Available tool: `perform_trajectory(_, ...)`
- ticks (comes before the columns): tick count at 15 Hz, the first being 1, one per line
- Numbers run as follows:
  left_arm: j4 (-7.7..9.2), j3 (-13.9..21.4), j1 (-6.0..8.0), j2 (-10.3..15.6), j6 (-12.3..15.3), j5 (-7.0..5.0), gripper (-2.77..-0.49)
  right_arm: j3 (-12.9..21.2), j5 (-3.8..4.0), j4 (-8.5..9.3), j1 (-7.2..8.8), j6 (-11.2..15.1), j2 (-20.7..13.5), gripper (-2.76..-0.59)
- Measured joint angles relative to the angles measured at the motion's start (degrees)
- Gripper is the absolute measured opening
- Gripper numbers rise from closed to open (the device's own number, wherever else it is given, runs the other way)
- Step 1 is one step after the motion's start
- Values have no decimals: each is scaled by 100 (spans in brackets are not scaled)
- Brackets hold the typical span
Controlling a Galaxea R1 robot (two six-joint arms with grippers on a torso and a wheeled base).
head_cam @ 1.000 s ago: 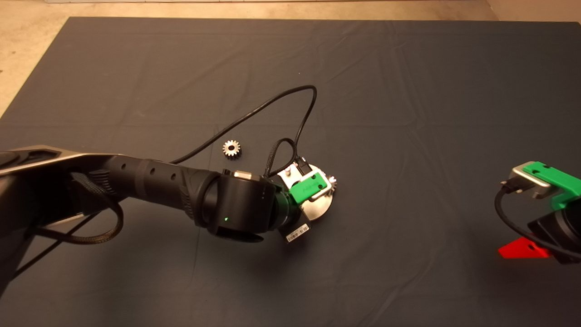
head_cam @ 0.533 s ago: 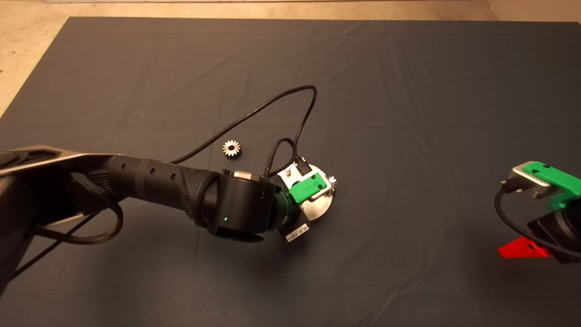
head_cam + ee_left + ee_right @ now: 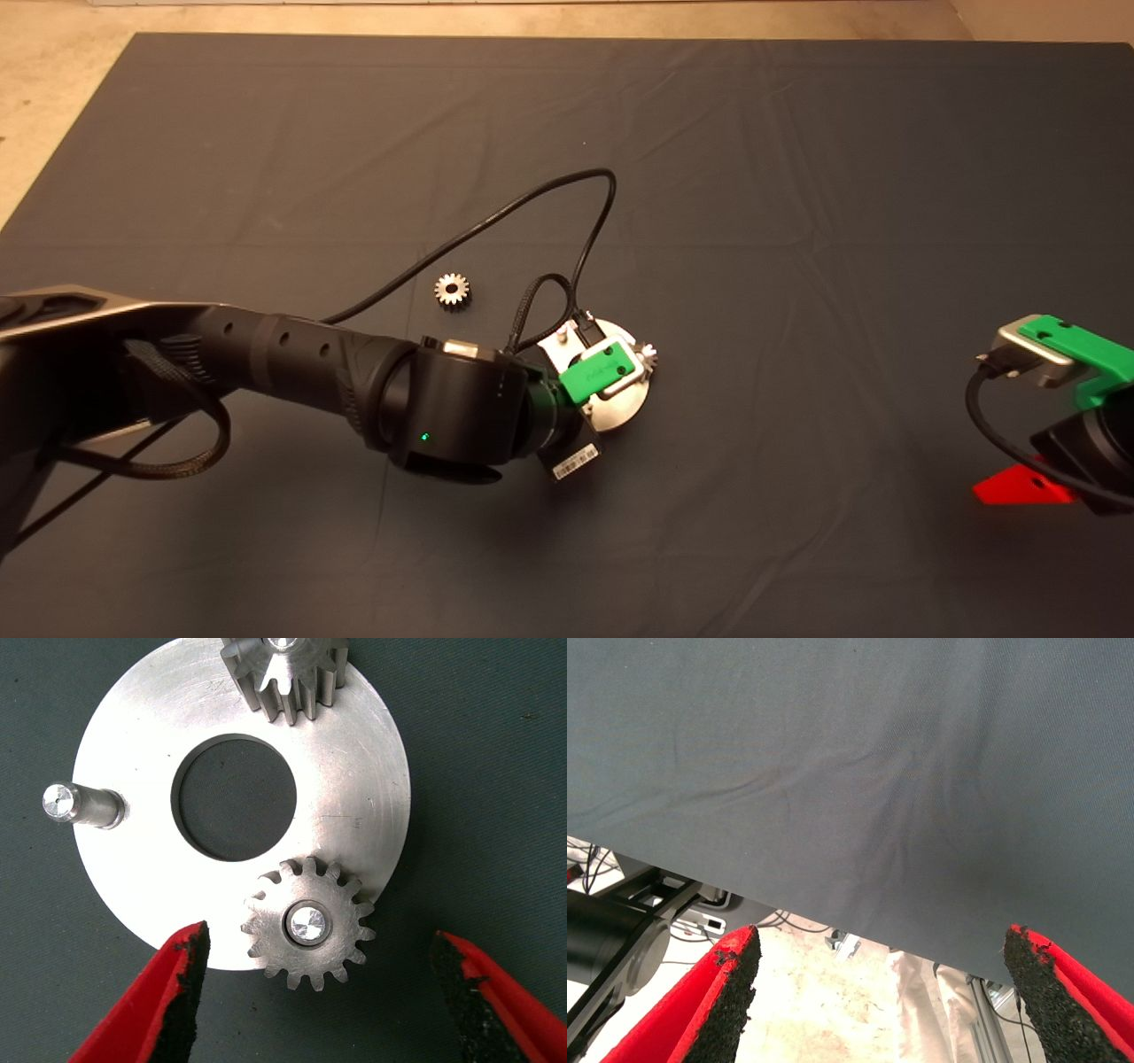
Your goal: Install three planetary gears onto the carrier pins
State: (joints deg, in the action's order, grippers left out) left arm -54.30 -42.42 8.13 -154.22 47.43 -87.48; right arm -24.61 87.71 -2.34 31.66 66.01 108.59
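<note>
**Two gears seated, one pin bare, third gear loose on mat**

Landmark: carrier disc [image 3: 372,806], flat on the mat [image 3: 797,177] w/ big centre hole.

L gripper [image 3: 323,992] hangs directly over the disc, fingers spread wide, nothing gripped. One pad [image 3: 186,979] sits over the disc's edge, the other out past the rim over bare mat, w/ a seated gear [image 3: 308,924] between the two. That gear is down on its pin – the pin's shiny tip shows in the bore, gear face level w/ the disc. Judgement: spread is a release stance; the gear stays put by itself, so no grip needed.

Second gear [image 3: 285,678] is on another pin across the centre hole, partly cut off at the view's edge; looks seated too.

Third pin [image 3: 75,804] stands bare at the disc's rim, approx. a third of the way round from each gear.

Last gear [image 3: 452,290] lies flat on the mat, well apart from the disc, beyond the arm's cable loop. Bore up suits a top-down pick.

R gripper [image 3: 881,992] waits far from the disc at the mat's edge, fingers apart, empty; its view shows mat and floor beyond.

Judgement: approx. two-thirds done.
</note>
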Motion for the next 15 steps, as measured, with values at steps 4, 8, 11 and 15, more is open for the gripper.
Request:
perform_trajectory(4,124,92,282,40,58,2,-137,-140,0,0,-2,-133,44,-133)
perform_trajectory(8,476,168,612,209,228,2,-137,-204,18,-2,-148,-215,376,-133)
perform_trajectory(11,744,299,752,498,269,16,-137,-219,-15,-66,-364,-215,997,-133)
perform_trajectory(15,844,299,892,1015,284,-20,-137,-245,13,-385,-798,-212,1297,-133)
